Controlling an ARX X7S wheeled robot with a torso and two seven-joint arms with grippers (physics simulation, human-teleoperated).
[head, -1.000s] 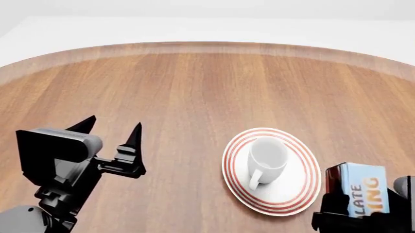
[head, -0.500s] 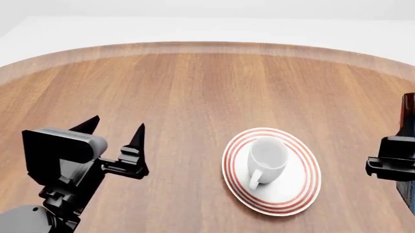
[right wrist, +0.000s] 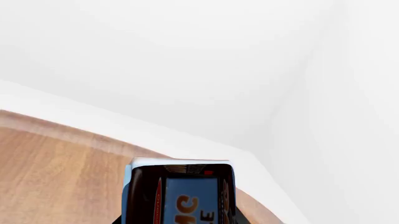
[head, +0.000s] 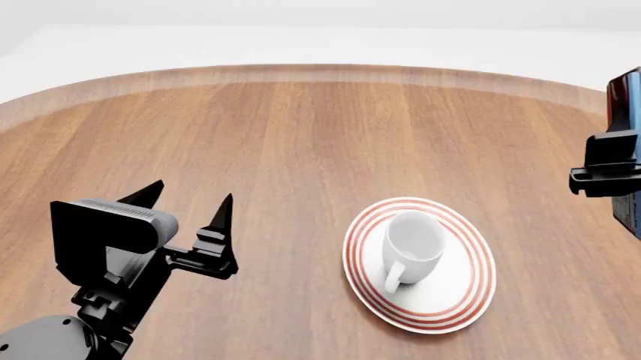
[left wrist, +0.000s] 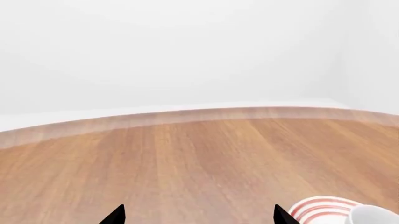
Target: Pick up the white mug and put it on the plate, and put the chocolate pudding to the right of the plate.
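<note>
The white mug [head: 410, 244] stands upright on the red-ringed plate [head: 440, 319], its handle toward me. In the left wrist view the plate [left wrist: 315, 208] and the mug [left wrist: 376, 216] sit at the frame's corner. My left gripper [head: 188, 196] is open and empty, well left of the plate, and its two black tips [left wrist: 115, 215] are spread wide. Only part of my right gripper [head: 606, 166] shows at the head view's right edge, beyond the plate's far right. It is shut on the chocolate pudding [right wrist: 181, 191], whose blue and brown carton [head: 627, 97] is cut off by that edge.
The round wooden table [head: 300, 135] curves away to a pale rim [head: 320, 71] at the back, with white floor and walls beyond. No other objects show on the wood.
My right gripper has carried the pudding from the plate's near right corner away from me along the right edge. The left gripper has drifted slightly right. Mug and plate have not moved.
</note>
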